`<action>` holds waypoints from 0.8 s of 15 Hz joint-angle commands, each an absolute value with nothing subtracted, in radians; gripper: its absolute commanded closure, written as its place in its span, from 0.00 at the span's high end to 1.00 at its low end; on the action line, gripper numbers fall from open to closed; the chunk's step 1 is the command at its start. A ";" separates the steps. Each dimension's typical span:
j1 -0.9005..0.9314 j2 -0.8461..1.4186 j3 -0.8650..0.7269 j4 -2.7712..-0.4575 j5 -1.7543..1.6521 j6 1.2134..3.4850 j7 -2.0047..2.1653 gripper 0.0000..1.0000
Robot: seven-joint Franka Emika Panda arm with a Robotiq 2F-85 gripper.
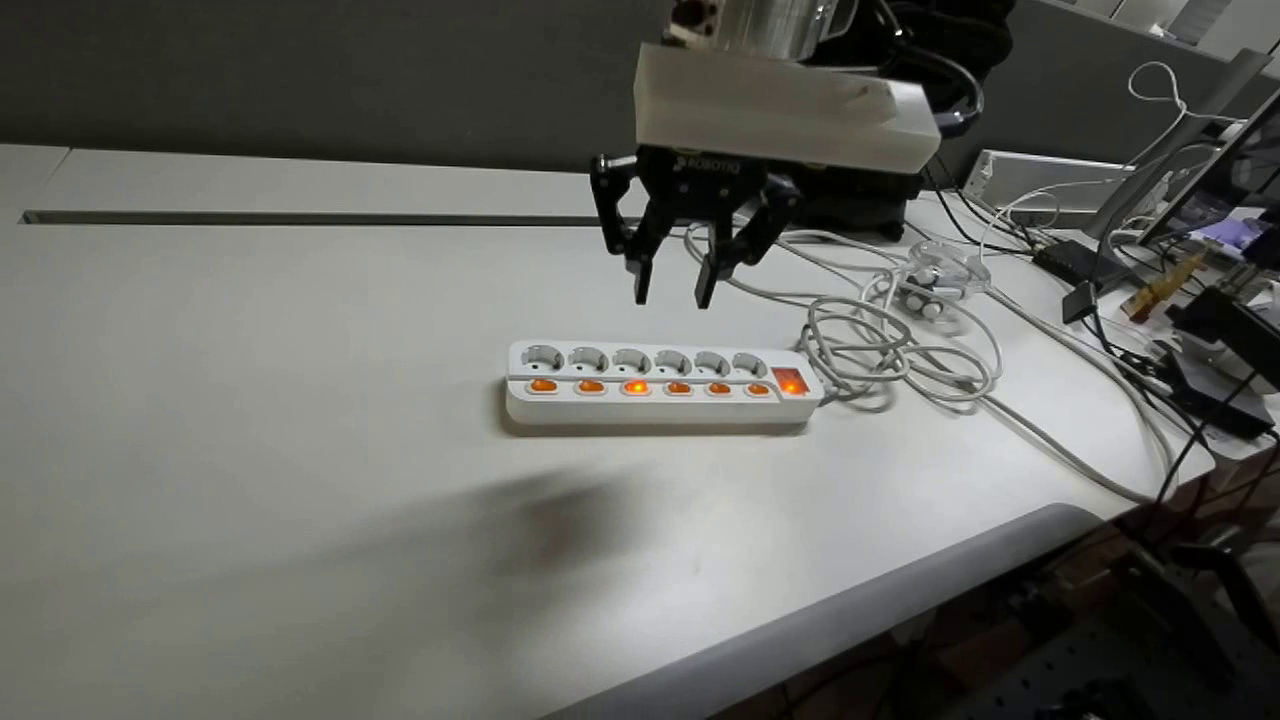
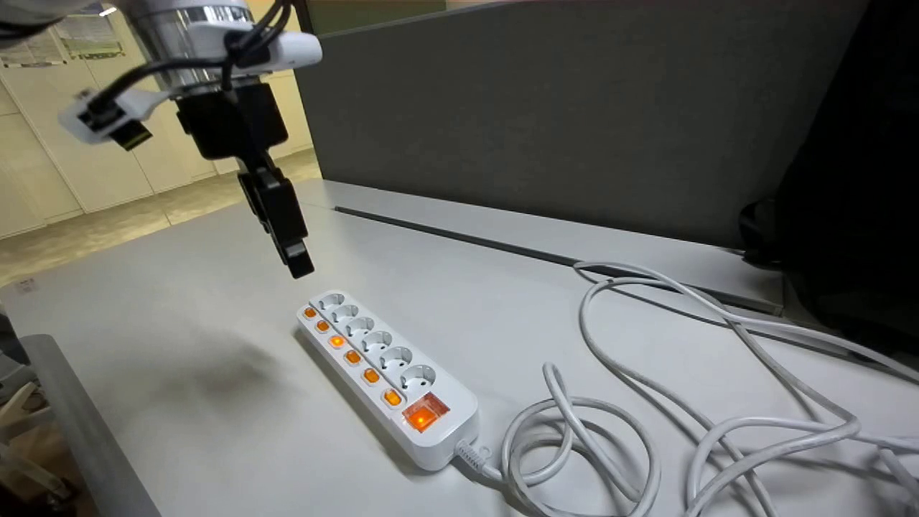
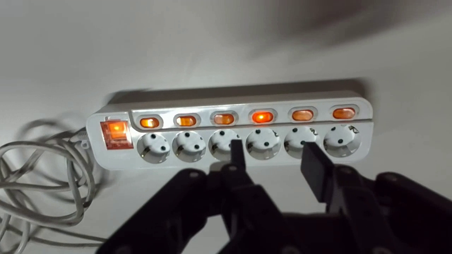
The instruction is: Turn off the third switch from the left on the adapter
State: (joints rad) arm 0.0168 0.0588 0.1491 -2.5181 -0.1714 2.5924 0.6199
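The adapter (image 1: pixel 660 410) is a long white power strip with a row of round sockets and small orange switches. It lies on the table in both exterior views (image 2: pixel 359 391) and across the wrist view (image 3: pixel 116 162). The third switch (image 1: pixel 636 387) from the cable-free end glows bright orange. It also glows in an exterior view (image 2: pixel 337 342) and in the wrist view (image 3: pixel 262 117); its small neighbours look duller. My gripper (image 1: pixel 673 302) is open and empty above the adapter, touching nothing. In the wrist view its fingers (image 3: pixel 274 144) stand apart over the socket side, not over the switches.
A large lit red switch (image 1: pixel 790 381) sits at the adapter's cable end. Loose white cables (image 1: pixel 860 340) tangle beside that end. A clear plastic object (image 1: pixel 940 272) lies among them. A dark partition (image 2: pixel 560 122) stands behind the table.
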 commanded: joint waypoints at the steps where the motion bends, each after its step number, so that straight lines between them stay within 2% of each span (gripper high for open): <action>1: 0.055 0.118 0.102 -2.516 -0.145 2.643 0.631 0.18; 2: 0.064 0.134 0.093 -2.515 -0.143 2.658 0.628 0.10; 4: 0.083 0.159 0.080 -2.510 -0.131 2.672 0.620 0.01; 12: 0.139 0.168 0.053 -2.523 -0.115 2.712 0.607 0.00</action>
State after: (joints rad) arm 0.1221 0.1724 0.0748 -2.5177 -0.1319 2.6968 0.6176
